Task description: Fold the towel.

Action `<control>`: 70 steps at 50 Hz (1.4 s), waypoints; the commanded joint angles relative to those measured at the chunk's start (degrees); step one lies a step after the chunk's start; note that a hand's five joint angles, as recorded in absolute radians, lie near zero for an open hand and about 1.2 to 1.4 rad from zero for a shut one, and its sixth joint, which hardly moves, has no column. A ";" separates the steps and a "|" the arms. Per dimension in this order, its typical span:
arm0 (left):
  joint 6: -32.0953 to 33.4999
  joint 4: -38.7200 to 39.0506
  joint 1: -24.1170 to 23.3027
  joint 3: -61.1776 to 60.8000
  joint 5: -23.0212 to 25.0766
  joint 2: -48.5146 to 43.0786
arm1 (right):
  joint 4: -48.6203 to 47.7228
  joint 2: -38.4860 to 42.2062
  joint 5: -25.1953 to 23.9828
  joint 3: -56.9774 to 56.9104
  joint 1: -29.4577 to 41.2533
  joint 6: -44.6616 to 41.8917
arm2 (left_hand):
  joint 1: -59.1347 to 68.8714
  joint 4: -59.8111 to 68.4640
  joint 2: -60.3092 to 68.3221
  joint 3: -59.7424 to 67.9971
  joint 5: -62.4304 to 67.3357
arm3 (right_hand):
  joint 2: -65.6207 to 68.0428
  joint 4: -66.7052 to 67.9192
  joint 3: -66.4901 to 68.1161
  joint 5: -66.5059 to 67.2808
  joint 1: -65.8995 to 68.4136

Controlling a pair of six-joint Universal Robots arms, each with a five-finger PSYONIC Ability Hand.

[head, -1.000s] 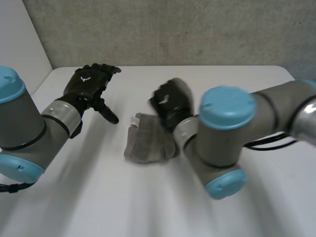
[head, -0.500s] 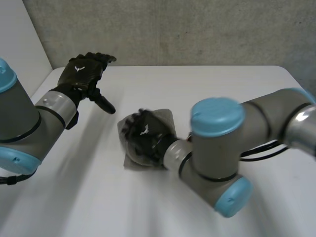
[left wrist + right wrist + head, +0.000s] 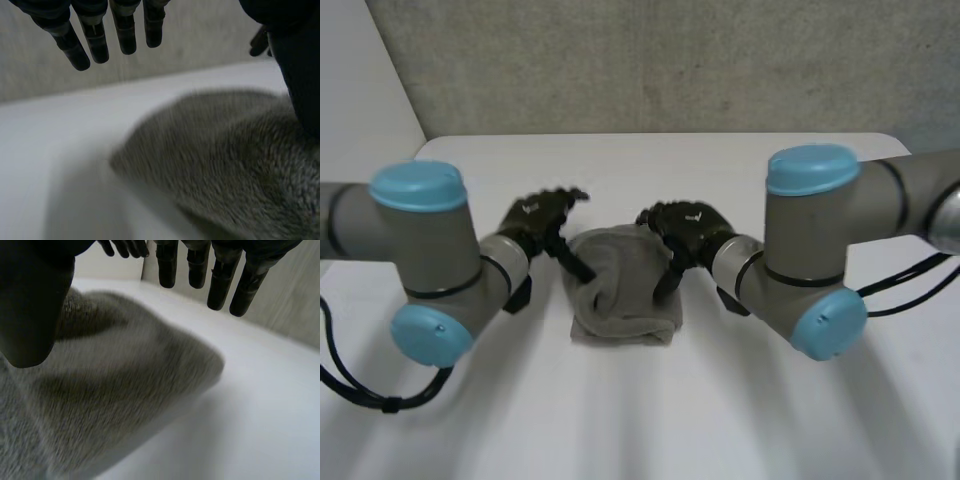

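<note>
A grey towel lies folded in a small bundle at the middle of the white table. My left hand is at the towel's left edge, fingers straight and spread, with the thumb reaching down above the cloth. My right hand mirrors it at the right edge, also open, its thumb above the cloth. In the left wrist view the fingers hang straight above the table beside the towel. In the right wrist view the fingers are straight past the towel; the thumb is over the cloth.
A grey wall runs behind the table's far edge. Bare tabletop stretches in front of the towel and to both sides. Both arms' elbows sit low over the table, one on each side of the towel.
The right hand came down from above the towel and moved to its right edge. The left hand came down to the left edge.
</note>
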 commanded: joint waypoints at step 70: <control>6.50 -13.03 7.01 -5.24 -2.44 34.55 | 4.18 -33.86 18.54 8.51 -7.76 -1.89 | -2.17 -2.12 -2.01 -1.46 -2.44 | -3.34 -3.98 -3.29 -3.31 -2.96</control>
